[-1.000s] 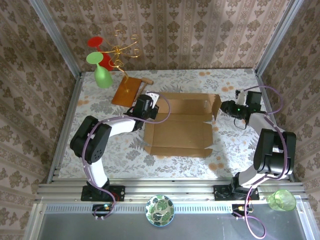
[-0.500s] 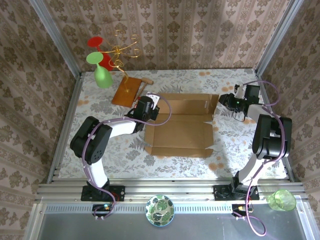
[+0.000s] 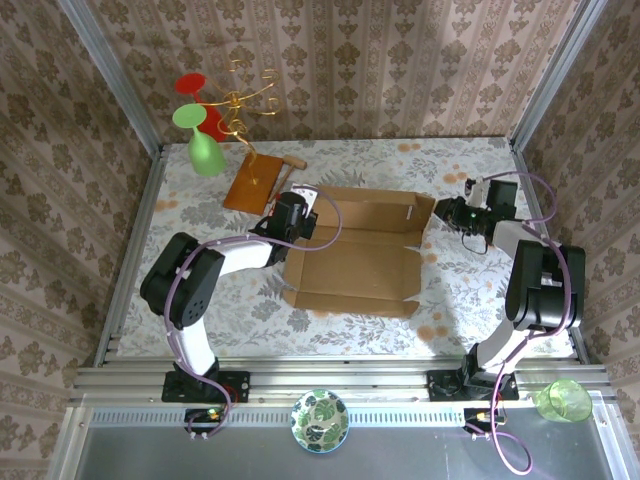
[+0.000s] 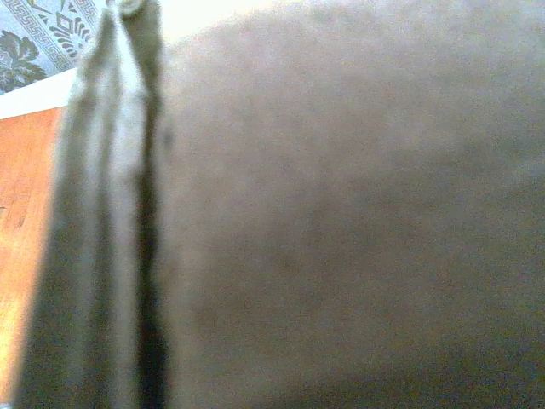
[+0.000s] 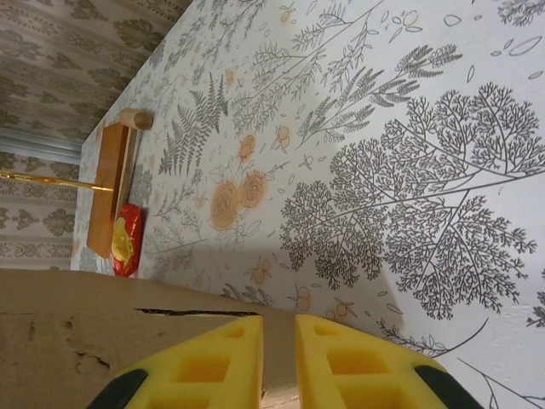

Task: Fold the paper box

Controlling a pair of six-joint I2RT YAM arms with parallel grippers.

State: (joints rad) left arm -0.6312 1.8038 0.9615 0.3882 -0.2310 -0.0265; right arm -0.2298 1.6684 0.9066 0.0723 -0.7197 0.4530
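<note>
The light-brown cardboard paper box [image 3: 355, 262] lies half open at the centre of the floral tabletop [image 3: 460, 300]. My right gripper [image 5: 279, 328] is at its right-hand flap, yellow fingers [image 5: 349, 366] slightly open. My left gripper [image 3: 290, 213], at the box's upper-left corner, is clenched; whether cardboard sits inside it, I cannot tell.

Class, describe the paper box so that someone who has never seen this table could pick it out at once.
Look at the floral-patterned table; in its middle lies the paper box, a plain light-brown cardboard tray, half folded, with loose flaps. It is the largest loose item and matte, unlike the smaller glossy orange-brown wooden board beyond its far left corner.
</note>
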